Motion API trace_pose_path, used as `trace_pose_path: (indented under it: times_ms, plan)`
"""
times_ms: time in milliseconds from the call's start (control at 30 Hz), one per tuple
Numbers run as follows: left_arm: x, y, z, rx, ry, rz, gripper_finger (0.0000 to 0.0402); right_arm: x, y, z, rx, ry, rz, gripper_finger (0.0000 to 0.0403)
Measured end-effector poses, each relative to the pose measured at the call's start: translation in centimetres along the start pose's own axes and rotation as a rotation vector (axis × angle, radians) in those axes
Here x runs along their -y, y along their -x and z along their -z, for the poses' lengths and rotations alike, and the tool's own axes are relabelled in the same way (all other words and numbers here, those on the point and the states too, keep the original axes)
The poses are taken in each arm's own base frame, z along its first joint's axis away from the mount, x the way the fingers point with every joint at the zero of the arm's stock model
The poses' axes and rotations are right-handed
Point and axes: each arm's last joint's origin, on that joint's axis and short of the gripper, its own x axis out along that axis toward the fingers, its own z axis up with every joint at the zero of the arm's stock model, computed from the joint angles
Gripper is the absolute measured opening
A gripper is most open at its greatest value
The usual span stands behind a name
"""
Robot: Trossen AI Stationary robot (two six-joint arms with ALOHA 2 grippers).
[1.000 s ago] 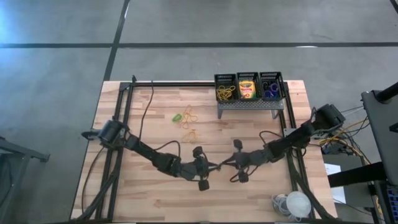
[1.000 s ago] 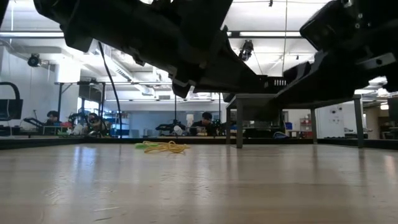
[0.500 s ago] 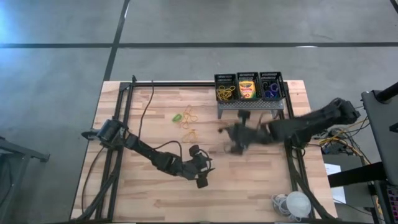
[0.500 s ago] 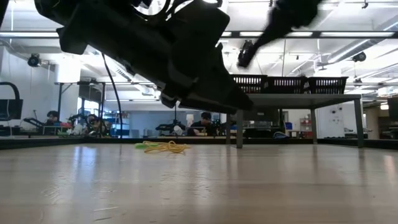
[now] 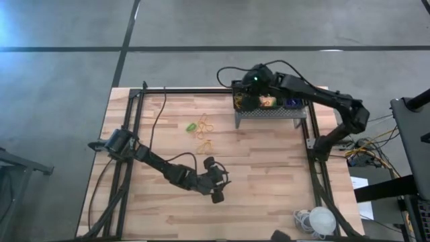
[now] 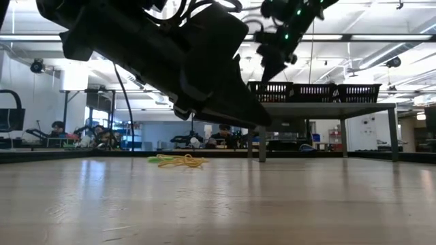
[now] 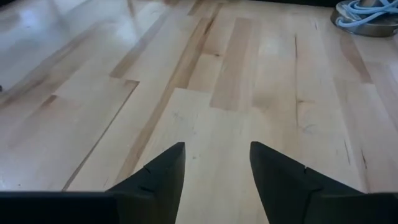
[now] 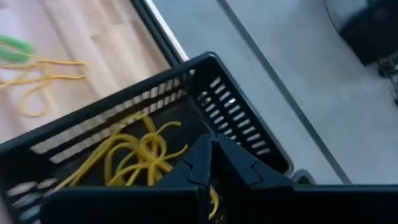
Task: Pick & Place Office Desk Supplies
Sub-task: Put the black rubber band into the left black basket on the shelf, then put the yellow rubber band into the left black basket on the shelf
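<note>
Over the leftmost bin [image 5: 243, 99] on the grey stand [image 5: 269, 114], the right hand [image 8: 211, 155] hangs pinched narrow above the yellow rubber bands [image 8: 140, 158]; whether it grips one, I cannot tell. A snagged band could drag others out. The heap shows no clear long axis. The left hand [image 7: 216, 165] waits spread over the desk [image 5: 269, 175].
</note>
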Motion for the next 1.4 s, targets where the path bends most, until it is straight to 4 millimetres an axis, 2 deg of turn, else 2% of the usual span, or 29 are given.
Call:
trace_pose_path:
  times_ms: [200, 333, 500, 700, 800, 1000, 1100, 1167, 1267, 1400]
  plan:
    - [-0.1, 0.0, 0.2, -0.016, -0.01, -0.006, 0.0177, 0.7, -2.1, 0.4, -0.058, -0.044, 0.026, 0.0013]
    - [-0.1, 0.0, 0.3, -0.029, -0.008, -0.011, 0.0177, 0.7, -2.1, 0.8, -0.092, -0.033, 0.036, 0.0027]
    - [-0.2, 0.0, 0.4, -0.036, -0.005, -0.014, 0.0177, 0.8, -0.4, 1.0, -0.092, -0.042, -0.021, 0.0083]
    - [-0.2, 0.0, 0.3, -0.034, 0.0, -0.014, 0.0177, 0.8, 2.9, 1.2, -0.047, -0.079, -0.217, 0.0145]
    - [-0.2, 0.0, 0.3, -0.035, 0.002, -0.016, 0.0177, 0.4, 4.4, 1.2, -0.006, -0.072, -0.24, 0.0162]
    - [-0.3, -0.1, 0.3, -0.033, 0.011, -0.017, 0.0177, -0.5, 5.4, 1.5, 0.017, -0.026, -0.26, 0.0171]
    - [-0.3, -0.1, 0.3, -0.042, 0.039, -0.021, 0.0177, -1.8, 6.3, 2.1, 0.069, 0.021, -0.289, 0.0164]
    - [-0.5, 0.3, 0.2, -0.07, 0.044, -0.035, 0.0177, -3.6, 6.9, 3.0, 0.119, 0.058, -0.333, 0.0156]
    - [-1.5, 2.0, -0.7, -0.116, 0.094, -0.144, 0.0177, -6.7, 7.5, 5.0, 0.198, 0.103, -0.423, 0.0144]
    - [-3.4, 5.0, -1.6, -0.142, 0.19, -0.375, 0.0177, -11.4, 7.6, 8.9, 0.24, 0.158, -0.564, 0.013]
